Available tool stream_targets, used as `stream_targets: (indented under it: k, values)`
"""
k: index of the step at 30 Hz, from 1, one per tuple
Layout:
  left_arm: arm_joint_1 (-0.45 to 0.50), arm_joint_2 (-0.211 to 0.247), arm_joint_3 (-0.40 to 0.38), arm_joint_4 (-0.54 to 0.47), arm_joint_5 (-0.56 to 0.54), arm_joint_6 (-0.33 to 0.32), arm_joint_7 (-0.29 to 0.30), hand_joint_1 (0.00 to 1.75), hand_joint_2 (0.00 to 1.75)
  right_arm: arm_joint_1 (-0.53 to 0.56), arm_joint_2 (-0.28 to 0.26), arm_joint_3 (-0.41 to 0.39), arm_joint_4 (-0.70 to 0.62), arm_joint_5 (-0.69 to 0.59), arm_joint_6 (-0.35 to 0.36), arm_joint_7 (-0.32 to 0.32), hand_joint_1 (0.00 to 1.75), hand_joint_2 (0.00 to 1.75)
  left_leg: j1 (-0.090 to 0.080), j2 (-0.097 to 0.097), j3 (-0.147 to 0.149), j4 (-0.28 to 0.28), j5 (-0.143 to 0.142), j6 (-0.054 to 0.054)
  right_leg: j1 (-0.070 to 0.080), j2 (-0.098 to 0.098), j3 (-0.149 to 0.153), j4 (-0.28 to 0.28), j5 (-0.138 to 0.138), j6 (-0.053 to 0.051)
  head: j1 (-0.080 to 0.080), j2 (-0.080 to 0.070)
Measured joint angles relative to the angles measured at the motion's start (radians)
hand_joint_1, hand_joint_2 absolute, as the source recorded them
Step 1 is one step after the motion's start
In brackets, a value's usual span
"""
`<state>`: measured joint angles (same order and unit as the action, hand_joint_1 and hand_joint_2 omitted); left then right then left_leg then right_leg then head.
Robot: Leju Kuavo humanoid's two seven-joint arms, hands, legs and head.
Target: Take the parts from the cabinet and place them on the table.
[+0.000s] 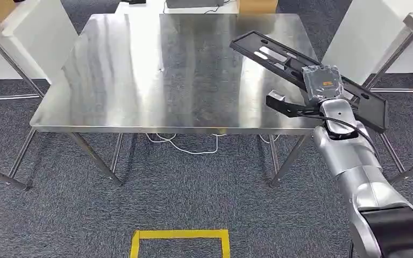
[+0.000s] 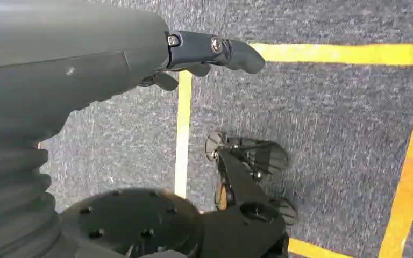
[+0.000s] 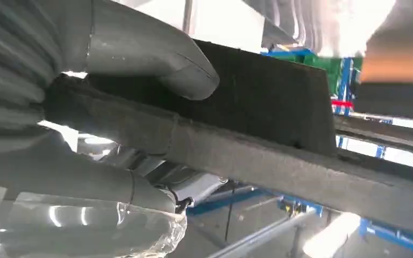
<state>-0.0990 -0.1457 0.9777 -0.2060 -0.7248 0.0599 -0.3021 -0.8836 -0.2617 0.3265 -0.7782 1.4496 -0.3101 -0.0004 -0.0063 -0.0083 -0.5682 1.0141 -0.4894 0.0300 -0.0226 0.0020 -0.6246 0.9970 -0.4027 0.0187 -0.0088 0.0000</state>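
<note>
We are letting our left hand [image 2: 193, 51] hang over the grey carpet [image 2: 328, 118], fingers loosely apart and holding nothing. Further right, the shiny steel table [image 1: 140, 80] is waiting. Our right hand [image 1: 322, 88] is gripping the long black plastic frame part [image 1: 279, 54] above the table's right edge; we should be lowering it level, then releasing only once it rests flat.

Part [image 1: 279, 56] sitting tilted over table [image 1: 156, 80] right-front corner, held by right hand [image 1: 322, 86]; floor tape square [image 1: 180, 236] lying before table.
</note>
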Motion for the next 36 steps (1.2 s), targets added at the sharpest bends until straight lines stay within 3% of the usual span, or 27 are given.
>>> stream_targets:
  k: [1, 2, 4, 5, 6, 7, 9, 10, 11, 12, 14, 15, 16, 18, 20, 21, 22, 24, 25, 27, 29, 31, 32, 34, 35, 36]
  values:
    - [0.000, 0.000, 0.000, 0.000, -0.001, 0.000, 0.000, 0.00, 1.75, -0.001, 0.000, 0.000, 0.001, -0.001, 0.000, 0.000, 1.75, 1.75, 0.002, 0.001, -0.020, 0.043, -0.019, -0.009, -0.001, -0.001, 0.006, 0.000, -0.005, -0.009, -0.005, 0.000]
    - [-0.001, -0.001, 0.000, 0.000, -0.001, 0.000, 0.000, 0.00, 1.75, -0.002, 0.000, 0.000, 0.004, -0.001, -0.001, 0.000, 1.75, 1.75, 0.007, 0.001, -0.058, 0.115, -0.048, -0.016, 0.000, -0.001, 0.010, 0.000, -0.009, -0.014, -0.005, 0.000]
    - [0.000, -0.001, 0.000, 0.000, -0.002, 0.000, 0.001, 0.00, 1.75, 0.001, 0.002, 0.001, 0.011, -0.001, -0.003, 0.000, 1.75, 1.75, 0.012, 0.003, -0.161, 0.279, -0.098, -0.024, 0.003, -0.001, 0.017, 0.000, -0.017, -0.022, -0.005, 0.000]
    - [0.001, -0.001, 0.000, 0.001, -0.002, 0.000, 0.003, 0.00, 1.75, 0.003, 0.004, 0.002, 0.014, -0.002, -0.005, 0.000, 1.75, 1.75, 0.012, 0.003, -0.190, 0.310, -0.094, -0.023, 0.005, 0.000, 0.021, 0.000, -0.020, -0.025, -0.005, 0.000]
    - [0.001, -0.001, 0.000, 0.001, -0.002, 0.000, 0.004, 0.00, 1.75, 0.007, 0.006, 0.003, 0.017, -0.002, -0.005, 0.000, 1.75, 1.75, 0.012, 0.003, -0.199, 0.299, -0.067, -0.020, 0.007, 0.001, 0.027, 0.000, -0.025, -0.025, -0.005, 0.000]
    - [0.001, -0.001, 0.000, 0.001, -0.002, 0.000, 0.005, 0.00, 1.75, 0.011, 0.006, 0.004, 0.019, -0.003, -0.007, 0.000, 1.75, 1.75, 0.011, 0.003, -0.182, 0.239, -0.013, -0.013, 0.010, 0.004, 0.036, 0.000, -0.030, -0.025, -0.005, 0.000]
    - [0.001, 0.000, 0.000, 0.001, -0.002, 0.001, 0.006, 0.00, 1.75, 0.011, 0.007, 0.006, 0.023, -0.009, -0.021, -0.009, 1.75, 1.75, 0.002, 0.002, -0.108, 0.056, 0.101, 0.018, 0.016, 0.005, 0.055, -0.002, -0.042, -0.025, -0.005, 0.000]
    - [0.000, 0.005, 0.000, 0.001, -0.002, 0.002, 0.006, 0.00, 1.75, 0.011, 0.010, 0.007, 0.026, -0.014, -0.034, -0.013, 1.75, 1.75, -0.005, 0.002, -0.086, 0.016, 0.102, 0.037, 0.013, 0.005, 0.057, -0.004, -0.045, -0.025, -0.001, 0.000]
    - [-0.001, 0.006, 0.000, 0.001, -0.003, 0.002, 0.006, 0.00, 1.75, 0.008, 0.011, 0.007, 0.030, -0.016, -0.048, -0.017, 1.75, 1.75, -0.007, 0.006, -0.081, 0.001, 0.094, 0.042, 0.021, 0.006, 0.055, -0.003, -0.048, -0.018, 0.000, 0.000]
    - [-0.002, 0.006, 0.000, 0.001, -0.004, 0.002, 0.006, 0.00, 1.75, 0.008, 0.012, 0.007, 0.033, -0.017, -0.053, -0.018, 1.75, 1.75, -0.012, 0.006, -0.077, -0.006, 0.084, 0.047, 0.017, 0.006, 0.053, -0.004, -0.050, -0.015, -0.008, 0.000]
    - [-0.001, 0.005, 0.000, 0.001, -0.004, 0.003, 0.006, 0.00, 1.75, 0.012, 0.013, 0.008, 0.037, -0.018, -0.053, -0.020, 1.75, 1.75, -0.013, 0.006, -0.070, -0.015, 0.081, 0.054, 0.020, 0.006, 0.058, -0.013, -0.052, -0.007, -0.008, 0.000]
    - [-0.001, 0.004, 0.000, 0.001, -0.004, 0.002, 0.006, 0.00, 1.75, 0.015, 0.015, 0.008, 0.037, -0.019, -0.055, -0.020, 1.75, 1.75, 0.004, 0.009, -0.040, -0.045, 0.091, 0.053, 0.027, 0.004, 0.050, -0.003, -0.059, -0.005, -0.005, 0.000]
    - [-0.001, 0.003, 0.000, 0.001, -0.004, 0.002, 0.006, 0.00, 1.75, 0.014, 0.016, 0.010, 0.039, -0.021, -0.057, -0.022, 1.75, 1.75, -0.001, 0.008, -0.030, -0.051, 0.090, 0.054, 0.023, 0.002, 0.044, 0.028, -0.072, -0.006, -0.002, 0.000]
    - [-0.005, 0.002, 0.000, 0.001, -0.010, 0.002, 0.008, 0.00, 1.75, 0.017, 0.019, 0.011, 0.044, -0.029, -0.082, -0.033, 1.75, 1.75, 0.000, 0.007, -0.022, -0.050, 0.086, 0.055, 0.018, 0.002, -0.036, 0.176, -0.121, -0.011, -0.001, 0.000]
    - [-0.005, 0.001, 0.000, 0.001, -0.016, 0.002, 0.012, 0.00, 1.75, 0.040, 0.036, 0.012, 0.052, -0.040, -0.113, -0.045, 1.75, 1.75, 0.001, 0.005, -0.014, -0.050, 0.076, 0.053, 0.012, 0.002, -0.127, 0.314, -0.151, -0.002, 0.000, 0.000]
    - [-0.004, 0.000, 0.000, 0.001, -0.021, 0.002, 0.013, 0.00, 1.75, 0.056, 0.051, 0.013, 0.055, -0.048, -0.129, -0.053, 1.75, 1.75, 0.003, 0.004, -0.007, -0.050, 0.070, 0.049, 0.007, 0.001, -0.141, 0.315, -0.138, 0.009, 0.000, 0.000]
    - [-0.004, 0.000, 0.000, 0.001, -0.021, 0.002, 0.015, 0.00, 1.75, 0.071, 0.066, 0.014, 0.059, -0.053, -0.140, -0.057, 1.75, 1.75, 0.006, 0.004, 0.000, -0.048, 0.062, 0.043, 0.001, 0.001, -0.130, 0.270, -0.105, 0.024, 0.000, 0.000]
    - [-0.008, -0.002, 0.000, 0.001, -0.022, 0.002, 0.016, 0.00, 1.75, 0.094, 0.096, 0.018, 0.066, -0.051, -0.156, -0.064, 1.75, 1.75, 0.012, 0.004, 0.016, -0.041, 0.044, 0.028, -0.014, -0.004, -0.059, 0.093, -0.014, 0.056, 0.000, 0.000]
    - [-0.009, -0.001, 0.000, 0.001, -0.022, 0.002, 0.016, 0.00, 1.75, 0.104, 0.109, 0.021, 0.071, -0.047, -0.165, -0.061, 1.75, 1.75, 0.009, 0.004, 0.016, -0.033, 0.032, 0.017, -0.022, -0.009, -0.028, 0.017, 0.015, 0.064, 0.002, 0.000]
    - [-0.012, 0.000, 0.000, 0.001, -0.022, 0.003, 0.018, 0.00, 1.75, 0.119, 0.139, 0.030, 0.081, -0.032, -0.178, -0.049, 1.75, 1.75, 0.004, 0.003, 0.014, -0.017, 0.012, 0.005, -0.016, -0.002, -0.011, 0.008, 0.004, 0.033, 0.001, 0.000]
    - [-0.012, 0.000, 0.000, 0.001, -0.021, 0.005, 0.018, 0.00, 1.75, 0.134, 0.161, 0.037, 0.090, -0.020, -0.177, -0.037, 1.75, 1.75, 0.012, 0.004, 0.017, -0.018, 0.006, -0.004, -0.008, 0.000, -0.012, 0.013, -0.004, 0.016, -0.003, 0.000]
    - [-0.011, 0.002, 0.000, 0.000, -0.020, 0.006, 0.018, 0.00, 1.75, 0.137, 0.180, 0.040, 0.094, -0.011, -0.176, -0.031, 1.75, 1.75, 0.019, 0.005, 0.013, 0.007, -0.014, -0.016, -0.016, 0.004, -0.003, 0.011, -0.009, 0.002, -0.004, 0.000]
    - [-0.011, 0.002, 0.000, 0.000, -0.020, 0.006, 0.017, 0.00, 1.75, 0.136, 0.188, 0.041, 0.096, -0.010, -0.176, -0.030, 1.75, 1.75, 0.019, 0.005, -0.017, 0.064, -0.043, -0.022, -0.016, 0.003, 0.002, 0.011, -0.014, -0.005, -0.006, 0.000]
    - [-0.009, 0.002, 0.000, 0.000, -0.019, 0.006, 0.017, 0.00, 1.75, 0.136, 0.203, 0.043, 0.099, -0.010, -0.175, -0.029, 1.75, 1.75, 0.021, 0.005, -0.114, 0.229, -0.108, -0.030, -0.013, 0.003, 0.008, 0.011, -0.021, -0.015, -0.005, 0.000]
    - [-0.006, 0.002, 0.000, 0.000, -0.019, 0.006, 0.017, 0.00, 1.75, 0.139, 0.208, 0.045, 0.103, -0.009, -0.174, -0.029, 1.75, 1.75, 0.021, 0.005, -0.158, 0.292, -0.121, -0.031, -0.011, 0.003, 0.012, 0.011, -0.025, -0.019, -0.005, 0.000]
    - [-0.004, 0.002, 0.000, 0.000, -0.019, 0.006, 0.017, 0.00, 1.75, 0.143, 0.212, 0.045, 0.106, -0.007, -0.174, -0.029, 1.75, 1.75, 0.021, 0.005, -0.185, 0.313, -0.107, -0.029, -0.009, 0.004, 0.018, 0.011, -0.030, -0.019, -0.005, 0.000]
